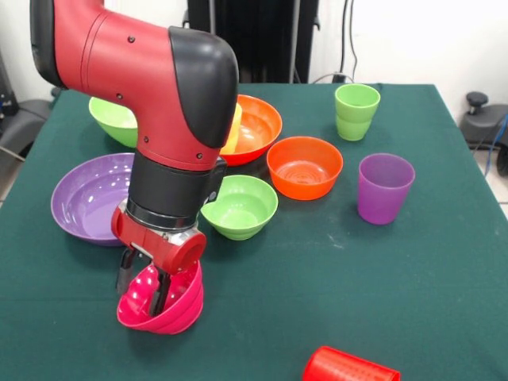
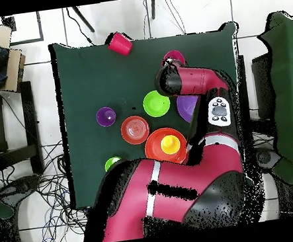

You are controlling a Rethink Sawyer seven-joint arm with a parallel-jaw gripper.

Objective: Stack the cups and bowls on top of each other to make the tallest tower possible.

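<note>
The hand [image 1: 144,287] grips the pink bowl [image 1: 163,305] by its rim — one finger inside, one outside — tilted at the desk's [image 1: 317,270] near-left edge; the purple bowl [image 1: 89,198] lies just behind.

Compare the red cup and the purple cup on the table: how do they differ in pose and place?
The red cup lies on its side at the table's near edge in the front view; the purple cup stands upright, mouth up, farther in, beside the small orange bowl. They differ in colour. Both stand alone, not stacked.
</note>
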